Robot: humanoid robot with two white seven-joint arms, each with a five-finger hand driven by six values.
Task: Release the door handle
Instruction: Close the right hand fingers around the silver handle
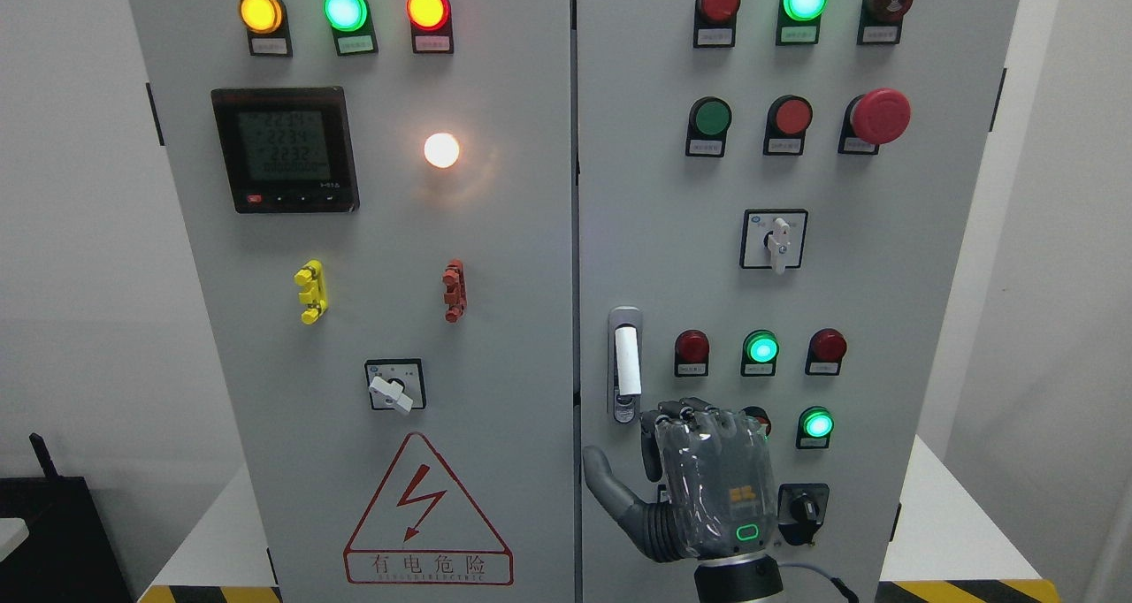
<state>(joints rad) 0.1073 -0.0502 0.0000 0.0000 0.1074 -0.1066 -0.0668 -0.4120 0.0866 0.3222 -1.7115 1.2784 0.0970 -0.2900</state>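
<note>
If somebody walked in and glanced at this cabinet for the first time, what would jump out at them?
Probably the lit indicator lamps along the top of the grey cabinet, above all the glowing white lamp on the left door beside the digital meter. Next, the big red emergency stop button at upper right and the red-bordered electric warning triangle at lower left. The robot's right hand sits just below the door handle, not grasping it.

Single head view, facing the cabinet [495, 232] doors squarely, close up, slightly downward
</note>
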